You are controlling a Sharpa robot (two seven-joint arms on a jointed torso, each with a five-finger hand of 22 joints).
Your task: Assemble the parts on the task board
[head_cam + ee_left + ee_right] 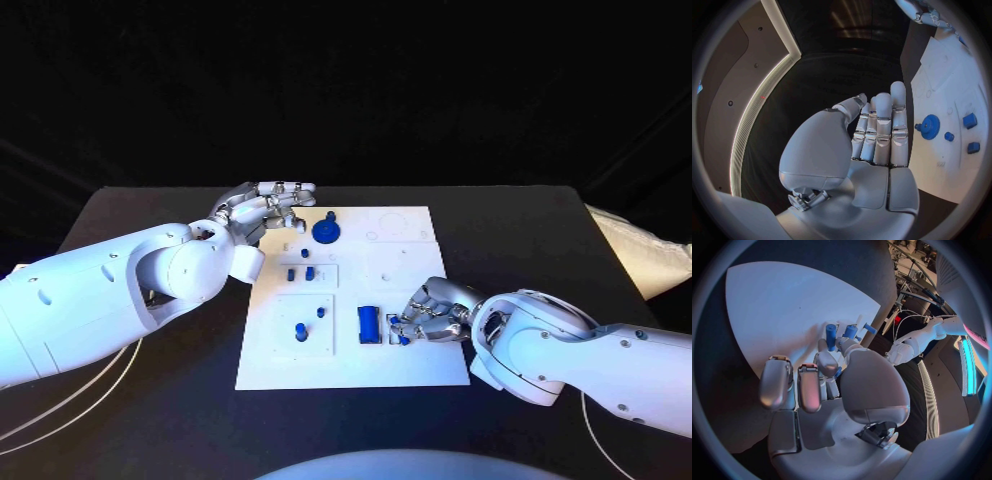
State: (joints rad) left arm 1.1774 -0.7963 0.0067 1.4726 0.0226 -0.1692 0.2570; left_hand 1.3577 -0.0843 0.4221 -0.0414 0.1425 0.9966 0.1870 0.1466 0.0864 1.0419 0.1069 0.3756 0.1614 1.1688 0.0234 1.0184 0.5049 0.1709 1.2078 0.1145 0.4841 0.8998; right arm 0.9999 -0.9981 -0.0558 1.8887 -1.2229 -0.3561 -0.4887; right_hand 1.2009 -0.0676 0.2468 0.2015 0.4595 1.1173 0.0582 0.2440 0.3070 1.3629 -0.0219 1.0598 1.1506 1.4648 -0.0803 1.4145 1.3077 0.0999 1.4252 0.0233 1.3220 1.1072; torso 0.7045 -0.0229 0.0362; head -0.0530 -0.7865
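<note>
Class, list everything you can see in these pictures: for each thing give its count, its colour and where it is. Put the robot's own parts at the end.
Table: one, black, under everything.
Task board: one, white, middle of the table.
Gear: one, blue, far end of the board, near the left hand.
Small parts: several, blue, on the board's left half.
Long part: one, blue, near end of the board, beside the right hand.
Pale object: one, whitish, at the table's right edge; what it is cannot be told.
Left hand: one, silver, at the board's far left corner, holding nothing.
Right hand: one, silver, fingers curled at blue parts; grip unclear.
</note>
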